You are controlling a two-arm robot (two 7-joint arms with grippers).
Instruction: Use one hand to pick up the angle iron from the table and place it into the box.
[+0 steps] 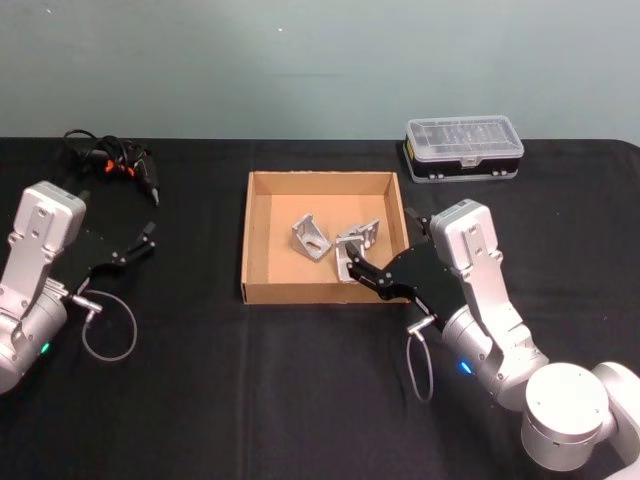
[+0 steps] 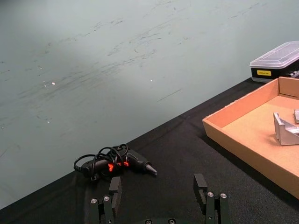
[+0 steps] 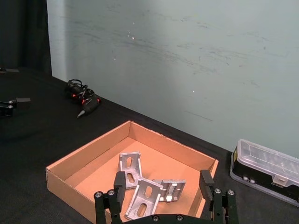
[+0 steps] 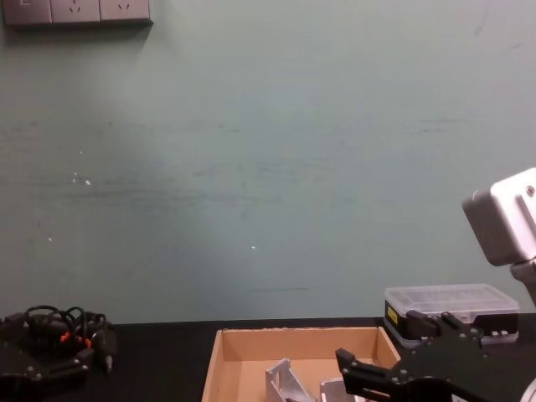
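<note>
The right hand (image 1: 352, 268) hung over the near right part of the box (image 1: 262, 292), fingers spread wide and gripping nothing, with angle irons lying on the floor of the box beneath and beside it. One iron (image 3: 130, 168) sat apart toward the middle; two more, a larger (image 3: 144, 199) and a smaller (image 3: 171, 190), lay touching just under the open fingers (image 3: 119, 185). The placing looked done, so the sound move was probably to lift straight up, keeping the fingers wide so neither tip caught an iron or the low near wall, then draw back over the table (image 1: 300, 400). The irons were bright, silvery L-shaped brackets with slotted holes and hard edges, likely to slide on the smooth tan cardboard if nudged. The box was shallow, thin-walled and light, so a bump could shift it on the matte black cloth. The left hand (image 1: 145, 240) idled open and empty at the left.
</note>
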